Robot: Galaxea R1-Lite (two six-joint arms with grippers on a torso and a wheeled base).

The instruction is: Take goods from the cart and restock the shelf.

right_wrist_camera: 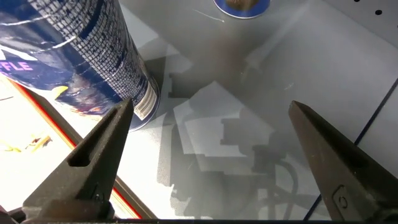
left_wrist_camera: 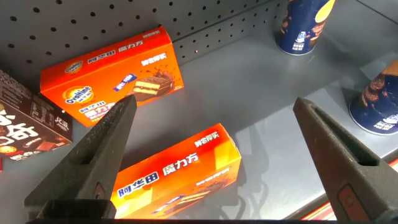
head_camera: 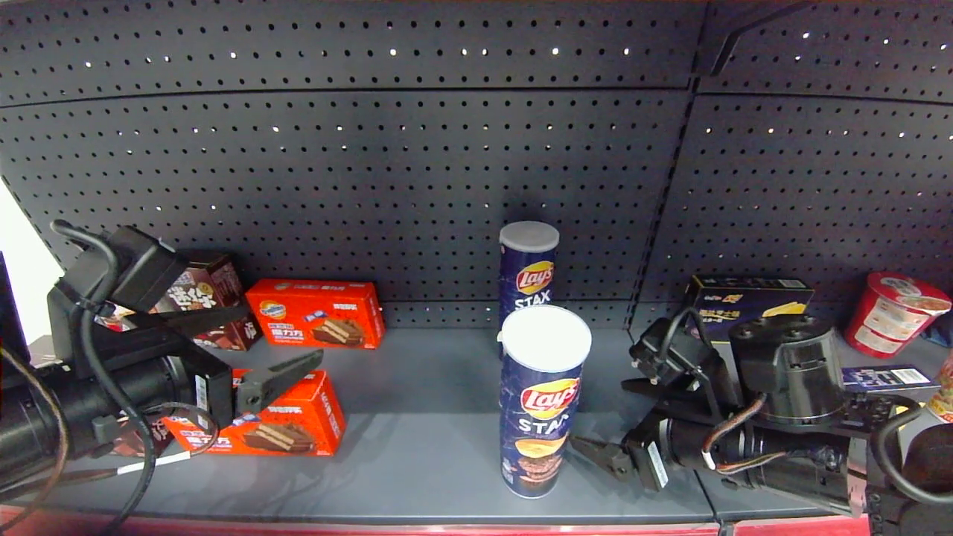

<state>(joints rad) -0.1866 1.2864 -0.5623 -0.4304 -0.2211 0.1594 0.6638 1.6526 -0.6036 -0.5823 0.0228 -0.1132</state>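
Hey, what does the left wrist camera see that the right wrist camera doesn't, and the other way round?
Left wrist view, not the right: the rear orange box, the front orange box, a brown box beside the rear one, and the open left gripper above them.
Right wrist view, not the left: the open right gripper and the near chip can side wall with its barcode, close up.
Both: the grey shelf, the near chip can's base and the far chip can behind it.
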